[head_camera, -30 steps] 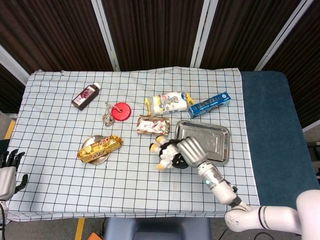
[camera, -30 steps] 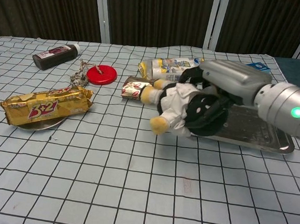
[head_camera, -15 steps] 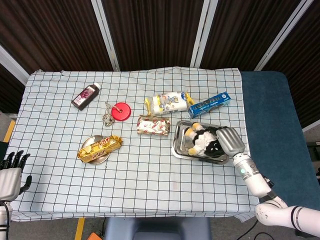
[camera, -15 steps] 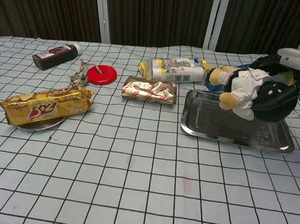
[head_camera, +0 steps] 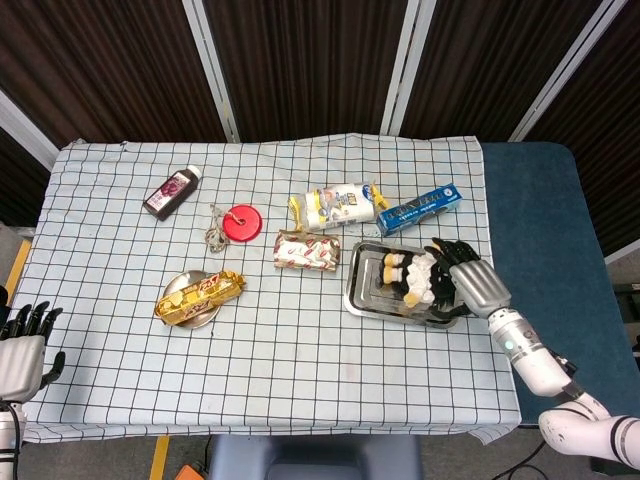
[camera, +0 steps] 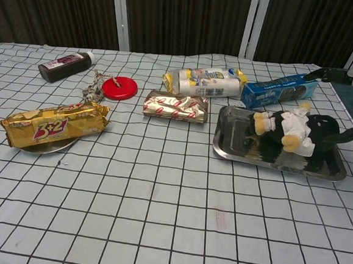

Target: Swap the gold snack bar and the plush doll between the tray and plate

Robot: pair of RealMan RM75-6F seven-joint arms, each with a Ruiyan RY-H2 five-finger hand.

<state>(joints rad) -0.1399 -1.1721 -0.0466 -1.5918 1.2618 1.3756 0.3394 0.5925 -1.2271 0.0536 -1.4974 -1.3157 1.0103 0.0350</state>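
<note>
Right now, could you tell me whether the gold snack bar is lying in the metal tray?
No, the gold snack bar lies on the small plate at the left, while the metal tray holds the plush doll.

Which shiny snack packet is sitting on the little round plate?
The long gold snack bar with red writing lies across the round plate. The shorter foil packet lies straight on the cloth beside the tray.

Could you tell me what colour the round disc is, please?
The disc is red, clearest in chest view.
</note>
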